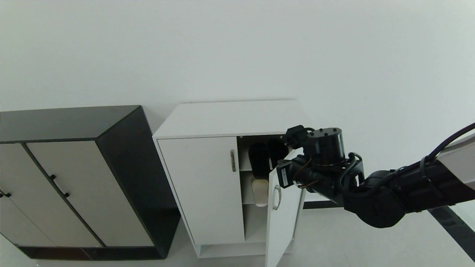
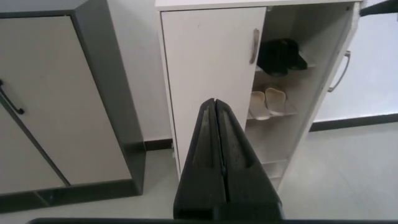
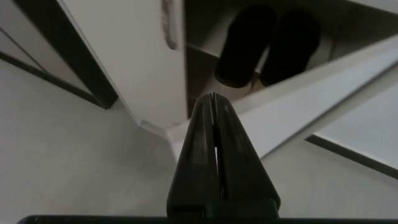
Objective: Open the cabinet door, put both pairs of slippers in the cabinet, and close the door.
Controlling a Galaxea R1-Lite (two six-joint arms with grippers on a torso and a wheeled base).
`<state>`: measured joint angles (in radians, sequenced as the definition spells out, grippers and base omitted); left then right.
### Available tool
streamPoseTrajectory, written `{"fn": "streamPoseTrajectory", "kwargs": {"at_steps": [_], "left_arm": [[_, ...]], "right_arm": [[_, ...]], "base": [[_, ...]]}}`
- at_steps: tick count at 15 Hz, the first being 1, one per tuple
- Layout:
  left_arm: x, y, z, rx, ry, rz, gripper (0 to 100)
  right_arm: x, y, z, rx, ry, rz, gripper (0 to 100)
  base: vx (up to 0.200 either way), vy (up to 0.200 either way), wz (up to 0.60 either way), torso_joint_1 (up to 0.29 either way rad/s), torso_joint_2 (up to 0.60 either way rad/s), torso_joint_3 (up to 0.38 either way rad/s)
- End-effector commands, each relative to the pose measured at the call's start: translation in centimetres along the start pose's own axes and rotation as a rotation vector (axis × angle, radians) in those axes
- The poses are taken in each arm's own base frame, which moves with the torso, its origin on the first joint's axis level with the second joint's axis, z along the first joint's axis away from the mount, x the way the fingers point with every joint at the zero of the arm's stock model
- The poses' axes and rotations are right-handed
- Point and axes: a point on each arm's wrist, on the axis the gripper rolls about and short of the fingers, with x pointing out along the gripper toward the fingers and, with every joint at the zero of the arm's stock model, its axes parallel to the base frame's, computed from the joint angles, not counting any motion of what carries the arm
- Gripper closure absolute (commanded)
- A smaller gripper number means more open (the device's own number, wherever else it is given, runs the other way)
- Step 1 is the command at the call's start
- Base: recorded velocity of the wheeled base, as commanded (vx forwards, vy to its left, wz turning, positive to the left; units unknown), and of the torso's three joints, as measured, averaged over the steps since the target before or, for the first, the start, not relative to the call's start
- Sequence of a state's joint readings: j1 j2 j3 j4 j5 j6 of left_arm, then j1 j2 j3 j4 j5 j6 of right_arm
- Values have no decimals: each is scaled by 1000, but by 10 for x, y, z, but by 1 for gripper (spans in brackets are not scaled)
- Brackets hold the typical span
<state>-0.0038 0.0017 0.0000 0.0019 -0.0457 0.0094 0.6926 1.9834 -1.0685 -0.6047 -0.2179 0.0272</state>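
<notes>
Near cabinet door (image 1: 285, 230), right end effector (image 3: 214, 99)

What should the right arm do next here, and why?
Probably push the open door shut with the right gripper. The black slippers and the white slippers already sit inside the cabinet, and the gripper, fingers shut and holding nothing, is at the door's upper edge.

White slippers (image 1: 259, 192) half behind open door (image 1: 287, 230), black cabinet (image 1: 122, 174) cropped left
</notes>
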Motion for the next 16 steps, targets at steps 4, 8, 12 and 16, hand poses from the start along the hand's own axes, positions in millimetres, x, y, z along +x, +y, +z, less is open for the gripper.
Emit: {"fn": "streamPoseTrajectory", "kwargs": {"at_steps": [4, 8, 12, 16], "left_arm": [[0, 0, 0, 0, -1, 0, 100], [0, 0, 0, 1, -1, -1, 100], [0, 0, 0, 3, -1, -1, 100], [0, 0, 0, 1, -1, -1, 100]], "right_arm": [[-18, -16, -1, 3, -41, 92, 100], [-36, -26, -13, 3, 2, 164, 100], [-45, -27, -28, -26, 53, 196, 100], [-47, -27, -36, -28, 81, 199, 100]], "base": [[0, 0, 0, 0, 0, 0], [100, 0, 0, -2, 0, 1], [200, 0, 0, 2, 1, 2], [0, 0, 0, 0, 0, 0]]}}
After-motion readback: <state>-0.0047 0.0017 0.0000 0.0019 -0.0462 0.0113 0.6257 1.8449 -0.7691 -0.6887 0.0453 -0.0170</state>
